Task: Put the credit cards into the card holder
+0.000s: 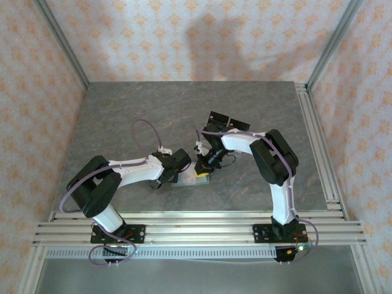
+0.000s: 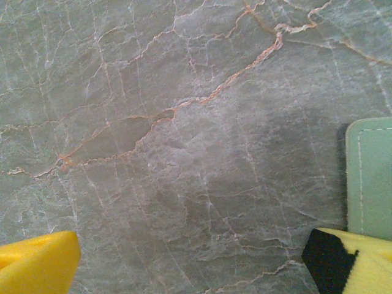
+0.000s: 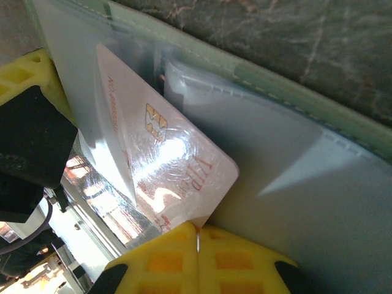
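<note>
The sage-green card holder (image 1: 187, 181) lies open on the table between both arms. In the right wrist view its green stitched edge (image 3: 275, 92) frames pale inner pockets. My right gripper (image 3: 198, 236) is shut on the corner of a pinkish credit card (image 3: 165, 159) with a gold chip. The card is tilted, its far end down against the pockets of the holder. My left gripper (image 2: 196, 269) is open wide just above the marble, and the card holder (image 2: 370, 177) lies beside its right fingertip (image 2: 358, 263). In the top view the left gripper (image 1: 184, 160) and right gripper (image 1: 205, 166) nearly meet over the holder.
A clear stand with black panels (image 1: 223, 120) stands just behind the right gripper. The grey marble table (image 1: 122, 122) is bounded by patterned walls, with an aluminium rail (image 1: 196, 226) along the near edge. A yellow and black finger (image 3: 30, 122) sits close to the card's left.
</note>
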Controlling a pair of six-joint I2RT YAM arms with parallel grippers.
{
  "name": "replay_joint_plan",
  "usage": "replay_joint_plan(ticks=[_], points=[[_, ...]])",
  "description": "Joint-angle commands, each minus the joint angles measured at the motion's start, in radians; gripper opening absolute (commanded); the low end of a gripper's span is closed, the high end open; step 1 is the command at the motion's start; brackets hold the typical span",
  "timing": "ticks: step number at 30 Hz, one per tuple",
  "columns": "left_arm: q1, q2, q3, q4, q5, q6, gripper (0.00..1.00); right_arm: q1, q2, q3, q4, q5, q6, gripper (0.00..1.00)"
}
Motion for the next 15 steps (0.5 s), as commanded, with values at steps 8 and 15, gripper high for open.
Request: replay_joint_plan(ticks=[8, 15], points=[[0.001, 0.073, -0.001, 0.141, 0.047, -0.005, 1.00, 0.016, 0.023, 0.044, -0.052, 0.039, -0.009, 0.00], [0.001, 0.075, 0.002, 0.141, 0.049, -0.005, 1.00, 0.023, 0.030, 0.063, -0.051, 0.044, 0.003, 0.00]])
